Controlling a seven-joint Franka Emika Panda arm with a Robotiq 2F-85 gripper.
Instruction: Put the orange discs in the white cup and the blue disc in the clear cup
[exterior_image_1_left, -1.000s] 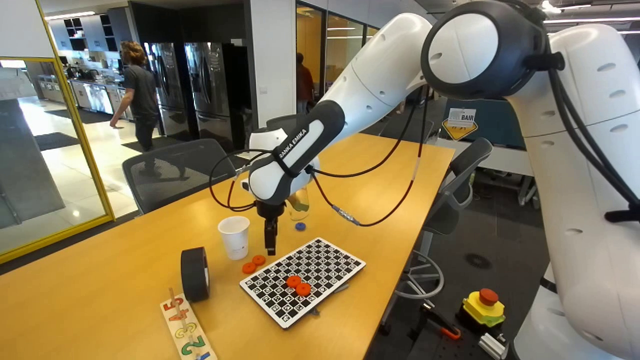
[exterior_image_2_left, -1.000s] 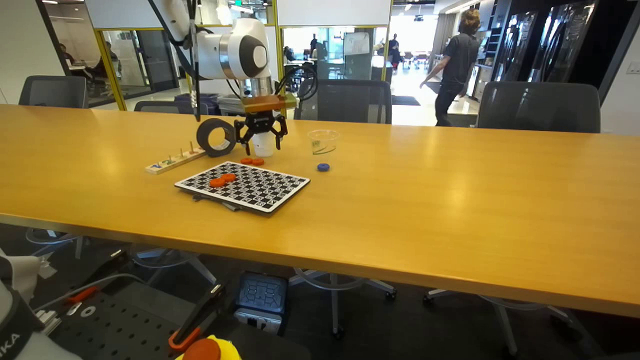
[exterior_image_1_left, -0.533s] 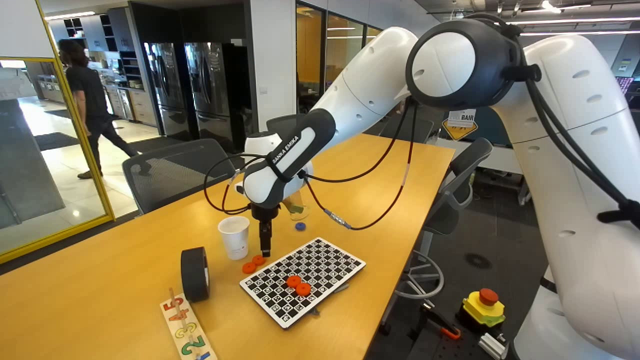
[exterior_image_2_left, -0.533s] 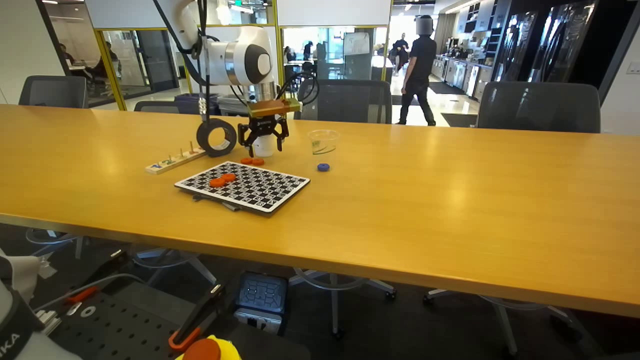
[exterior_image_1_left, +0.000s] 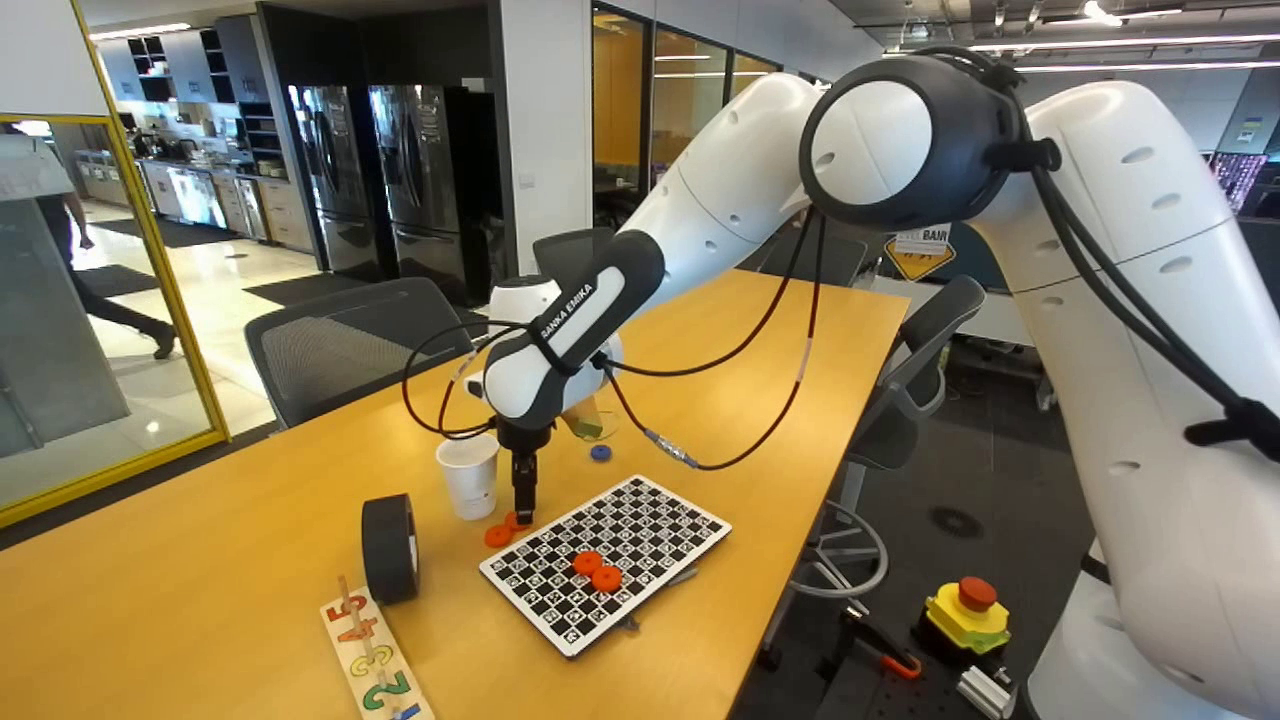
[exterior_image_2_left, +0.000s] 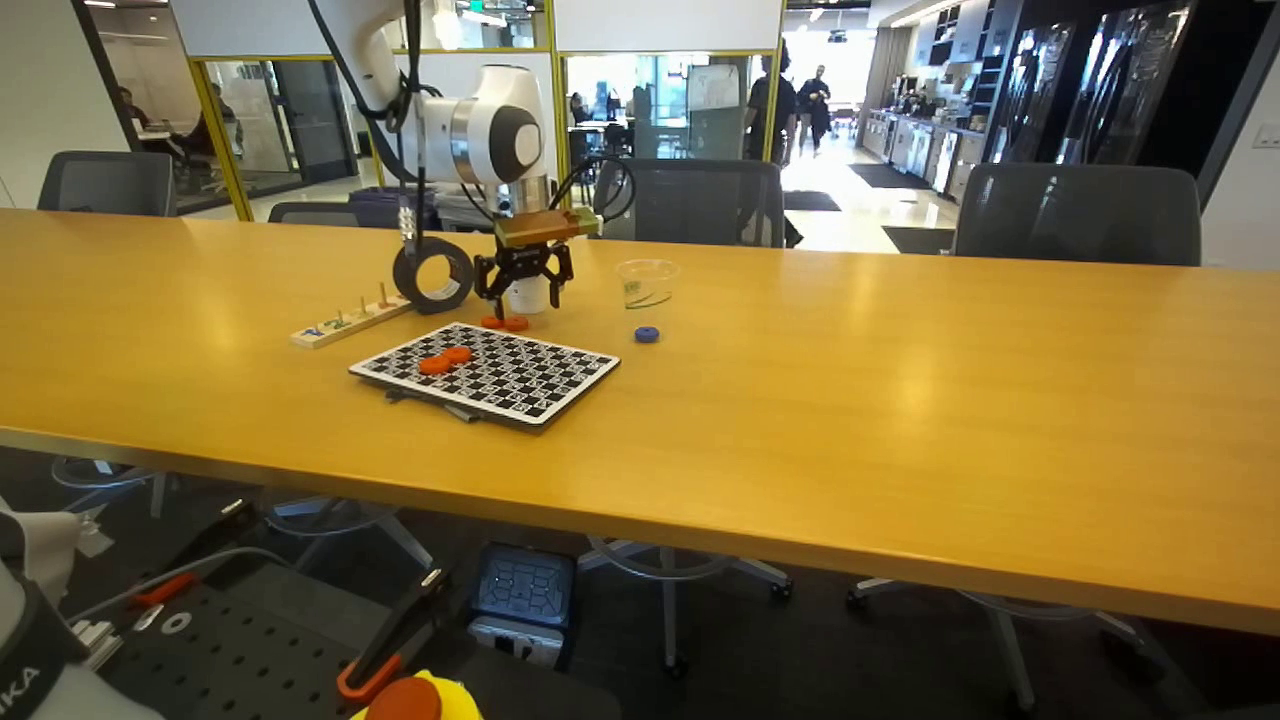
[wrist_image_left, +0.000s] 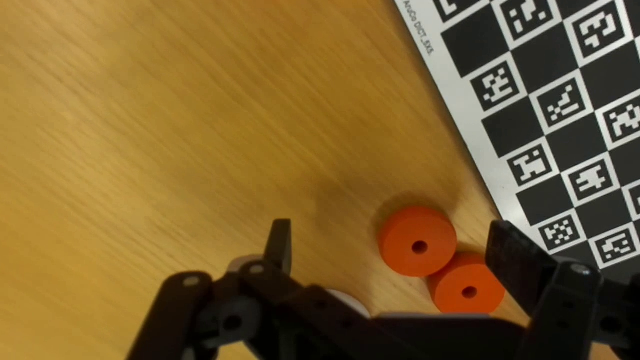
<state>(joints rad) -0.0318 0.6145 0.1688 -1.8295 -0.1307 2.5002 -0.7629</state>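
Note:
Two touching orange discs (wrist_image_left: 419, 241) (wrist_image_left: 469, 287) lie on the table; they also show in an exterior view (exterior_image_1_left: 497, 537). Two more orange discs (exterior_image_1_left: 588, 563) (exterior_image_1_left: 606, 579) lie on the checkered board (exterior_image_1_left: 650, 520). My gripper (wrist_image_left: 390, 231) is open and empty, low over the off-board pair; both discs show between its fingers, nearer the right finger. The white cup (exterior_image_1_left: 468, 482) stands upright beside the gripper (exterior_image_2_left: 528, 308), partly behind it in an exterior view (exterior_image_2_left: 527, 294). The blue disc (exterior_image_2_left: 647, 335) lies in front of the clear cup (exterior_image_2_left: 648, 285), which the arm partly hides elsewhere (exterior_image_1_left: 600, 428).
A black roll (exterior_image_1_left: 388, 550) stands on edge near the white cup. A wooden number board with pegs (exterior_image_1_left: 372, 655) lies beyond it. The checkered board's edge (wrist_image_left: 465, 135) is close to the right finger. Chairs stand around the table (exterior_image_2_left: 850, 420).
My gripper has come down and shifted a little toward the off-board orange discs, staying open. The discs and cups have not moved. A person in the background has walked away.

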